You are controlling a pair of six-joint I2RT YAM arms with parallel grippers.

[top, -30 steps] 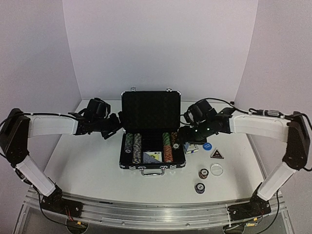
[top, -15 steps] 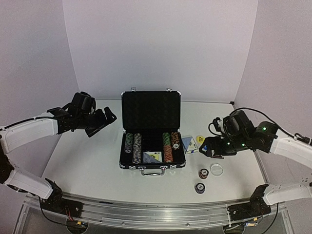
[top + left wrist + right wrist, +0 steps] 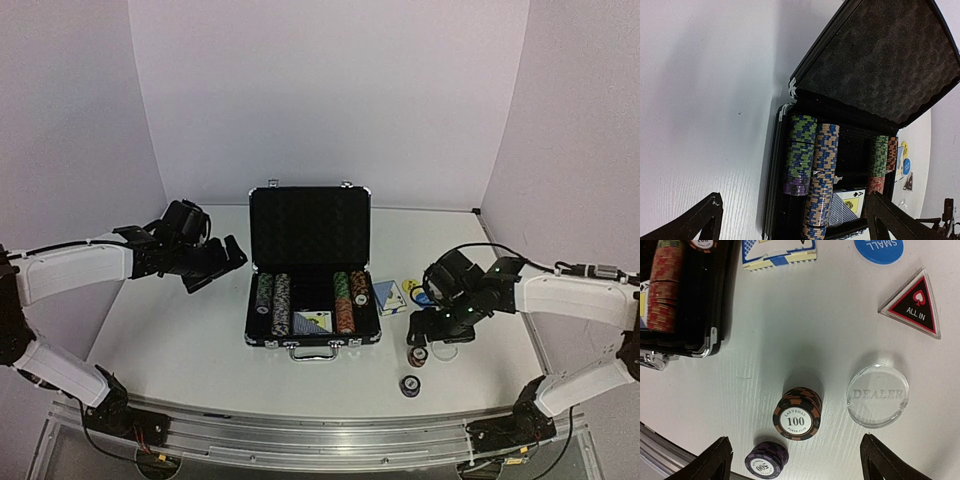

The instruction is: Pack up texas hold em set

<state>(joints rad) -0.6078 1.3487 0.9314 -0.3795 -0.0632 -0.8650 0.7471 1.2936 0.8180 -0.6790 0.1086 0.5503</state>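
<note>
- Texas hold em set: the black briefcase (image 3: pixel 310 228) lay open in the middle of the worktop (image 3: pixel 180 340), lid upright toward the far edge and handle toward the near edge.
- Rows of striped poker chips (image 3: pixel 273 302) filled its left and right slots, and a blue-backed card deck (image 3: pixel 313 322) lay in the middle near the handle. The dark space behind that deck could not be made out.
- A second card deck (image 3: pixel 778 251) lay on the worktop just right of the case, cut off by the top of the right wrist view.
- Beside it sat the yellow disc (image 3: pixel 411 285) and the blue disc (image 3: pixel 879 249), the latter only partly in frame.
- The dark triangular button (image 3: pixel 914 304) and the clear disc (image 3: pixel 878 395) lay further right, largely hidden under the arm in the overhead view.
- A brown chip stack (image 3: pixel 797 414) and a purple chip stack (image 3: pixel 767 461) stood toward the near edge. The purple one's number was 500.
- The right gripper (image 3: pixel 794 440) hung over the brown stack with its fingers spread wide, gripping nothing.
- The left gripper (image 3: pixel 225 255) hovered left of the case, jaws fully apart and empty.
</note>
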